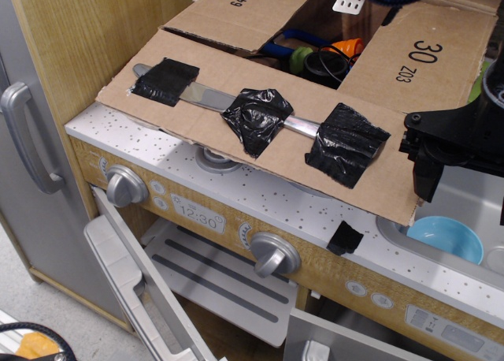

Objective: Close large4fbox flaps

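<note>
Lowest in the frame, a grey plastic oven door [142,290] hangs open below a toy stove front with two round silver knobs [126,186] and a clock panel [192,217] reading "12:30". Above it runs a white, speckled bench [102,124] on which the large4fbox [315,38] sits at upper centre, brown corrugated cardboard with its flaps spread open. One long flap [236,117] juts toward the lower right over the bench edge, carrying a flat metal strip [206,98] under three crumpled black tape patches [346,143]. A flap at upper right [417,57] is printed "30 Z03"; another at top [244,6] shows tilted digits. Black and angular, the gripper [441,144] sits at the right edge beside the long flap's end; I cannot tell whether it is spread or touching. A light blue bowl [445,239] lies below it.
</note>
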`<state>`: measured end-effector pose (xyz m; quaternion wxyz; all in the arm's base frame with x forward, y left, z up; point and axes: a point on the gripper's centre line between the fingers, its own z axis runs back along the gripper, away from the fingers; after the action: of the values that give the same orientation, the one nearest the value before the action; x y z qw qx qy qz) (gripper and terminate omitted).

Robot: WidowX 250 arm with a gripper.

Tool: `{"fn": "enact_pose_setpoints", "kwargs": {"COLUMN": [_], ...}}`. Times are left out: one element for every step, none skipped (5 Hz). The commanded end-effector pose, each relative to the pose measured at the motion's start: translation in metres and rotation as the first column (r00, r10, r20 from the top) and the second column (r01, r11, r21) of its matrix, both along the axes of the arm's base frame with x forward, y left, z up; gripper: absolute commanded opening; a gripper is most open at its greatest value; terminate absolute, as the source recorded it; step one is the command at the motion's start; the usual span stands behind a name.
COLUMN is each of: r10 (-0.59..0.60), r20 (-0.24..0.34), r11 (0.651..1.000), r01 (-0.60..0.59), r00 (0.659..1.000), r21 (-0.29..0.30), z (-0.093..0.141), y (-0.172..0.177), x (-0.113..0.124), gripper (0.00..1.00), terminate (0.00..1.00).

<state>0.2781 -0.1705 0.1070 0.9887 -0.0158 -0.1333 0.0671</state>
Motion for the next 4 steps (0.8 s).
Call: {"fn": "enact_pose_setpoints", "kwargs": {"r10": [0.0, -0.015, -0.014, -0.002], "r20": [0.0, 0.019, 0.037, 0.024], "r11": [1.0, 1.0, 1.0, 1.0], "r01": [0.0, 0.015, 0.013, 0.002], "r00": [1.0, 1.0, 0.999, 1.0], "r21": [0.0, 0.012, 0.019, 0.01], "z": [0.0, -0.001, -0.005, -0.014], "y": [0.0, 0.001, 0.0, -0.001], "x": [0.0, 0.013, 0.021, 0.024], "gripper": [1.0, 1.0, 1.0, 1.0], "terminate": [0.0, 0.0, 0.0, 0.0]}}
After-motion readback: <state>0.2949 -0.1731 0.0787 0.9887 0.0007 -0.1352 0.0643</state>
